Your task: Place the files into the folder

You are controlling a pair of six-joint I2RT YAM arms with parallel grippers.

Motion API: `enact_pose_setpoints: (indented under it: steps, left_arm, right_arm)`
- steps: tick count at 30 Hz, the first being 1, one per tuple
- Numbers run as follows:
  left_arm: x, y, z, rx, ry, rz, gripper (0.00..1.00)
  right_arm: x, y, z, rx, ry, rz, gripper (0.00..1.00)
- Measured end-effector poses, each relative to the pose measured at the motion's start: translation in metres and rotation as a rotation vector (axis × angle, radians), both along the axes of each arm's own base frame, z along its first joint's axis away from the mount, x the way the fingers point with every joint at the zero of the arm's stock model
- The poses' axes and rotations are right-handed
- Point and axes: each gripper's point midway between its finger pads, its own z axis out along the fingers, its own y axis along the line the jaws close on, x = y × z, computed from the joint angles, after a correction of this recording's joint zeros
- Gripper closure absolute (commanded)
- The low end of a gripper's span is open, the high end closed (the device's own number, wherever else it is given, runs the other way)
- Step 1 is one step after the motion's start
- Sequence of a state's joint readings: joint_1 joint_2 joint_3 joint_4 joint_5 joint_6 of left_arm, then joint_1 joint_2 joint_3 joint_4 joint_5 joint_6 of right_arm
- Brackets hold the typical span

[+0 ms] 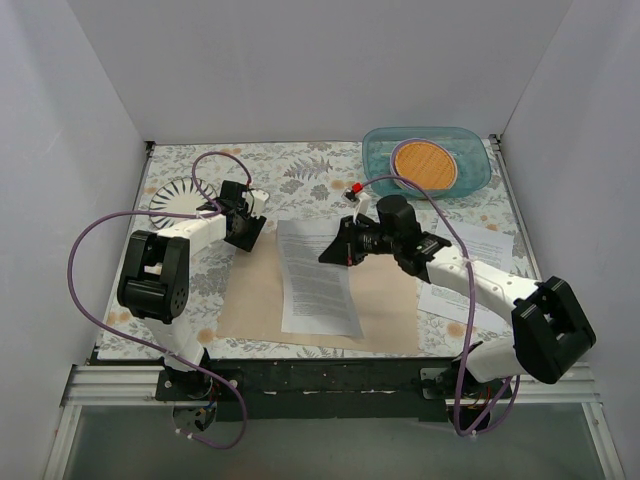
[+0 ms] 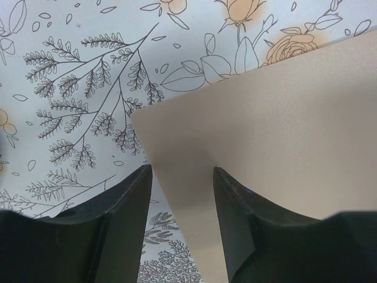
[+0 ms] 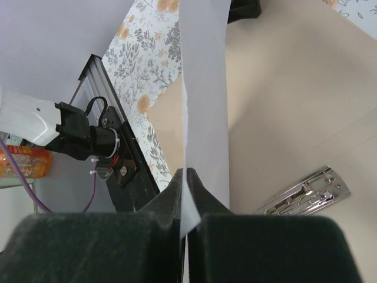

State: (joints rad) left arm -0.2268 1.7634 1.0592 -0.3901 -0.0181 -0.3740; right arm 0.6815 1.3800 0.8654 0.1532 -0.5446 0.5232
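The right gripper [image 1: 330,252] pinches the right edge of a printed sheet [image 1: 316,285] held up above the open folder [image 1: 392,308], while the left gripper [image 1: 248,232], jaws apart and grasping nothing, straddles the folder's far-left corner; insertion appears to be in hand, and the next move calls for squaring, then releasing, the sheet.

Robot lab test cell, white panel walls [image 1: 300,60], aluminium frame rail [image 1: 300,397], floral-cloth table [image 1: 310,165]

Floral table [image 1: 310,170], brown folder [image 1: 250,300], blue tray [image 1: 378,165], loose sheets [image 1: 490,245]
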Motion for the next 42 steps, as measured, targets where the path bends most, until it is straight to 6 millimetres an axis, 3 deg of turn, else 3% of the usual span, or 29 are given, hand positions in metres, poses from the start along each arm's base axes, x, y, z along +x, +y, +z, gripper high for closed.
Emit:
enact_pose_setpoints:
  steps: [6,17,30,36,42]
  left_arm:
    - [0.000,0.000,0.000,0.000,-0.003,0.000,0.56]
    - [-0.001,0.000,0.000,0.000,-0.001,0.000,0.57]
    - [-0.004,-0.003,0.000,-0.008,0.000,-0.005,0.63]
    - [-0.009,-0.003,0.000,-0.009,0.006,-0.005,0.65]
    - [-0.015,-0.003,-0.001,-0.009,0.009,-0.007,0.67]
  right_arm:
    - [0.011,0.003,-0.004,0.003,-0.002,-0.047,0.99]
    - [0.033,0.010,-0.045,-0.061,0.065,-0.121,0.99]
    - [0.047,0.022,-0.070,-0.075,0.120,-0.140,0.99]
    - [0.062,0.036,-0.067,-0.067,0.114,-0.132,0.99]
    - [0.061,0.041,-0.063,-0.055,0.111,-0.126,0.99]
